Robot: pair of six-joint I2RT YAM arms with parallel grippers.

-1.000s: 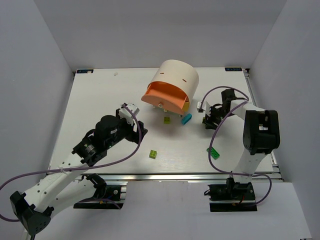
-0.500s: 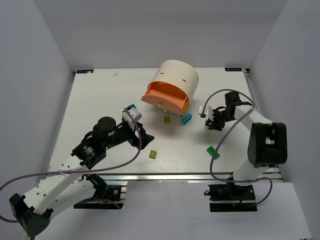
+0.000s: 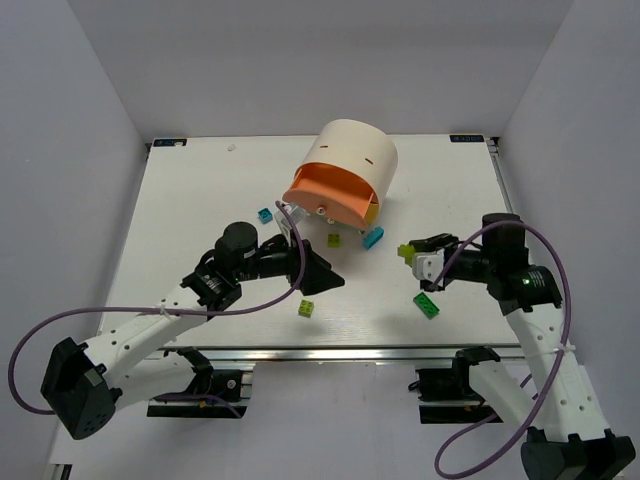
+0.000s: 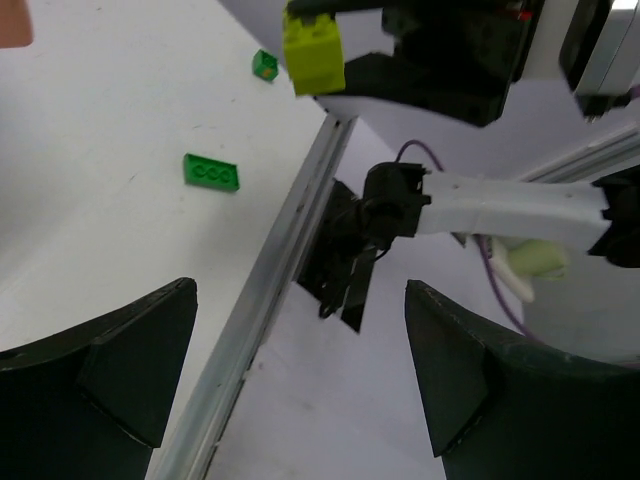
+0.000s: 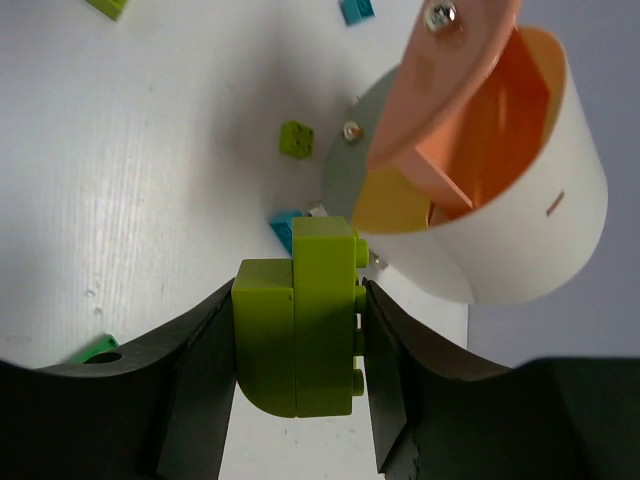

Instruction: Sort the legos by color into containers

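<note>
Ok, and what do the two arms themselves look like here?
The left arm and right arm are white links with black joint housings; the left gripper and right gripper have black wedge-shaped fingers. A purple cable loops along each. No markings legible.

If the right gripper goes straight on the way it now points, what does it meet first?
Probably the teal blue studded brick lying before the cream cylindrical drum; if the right gripper, holding its lime green brick, travels above the table, it may pass over and reach the drum's yellow drawer.
</note>
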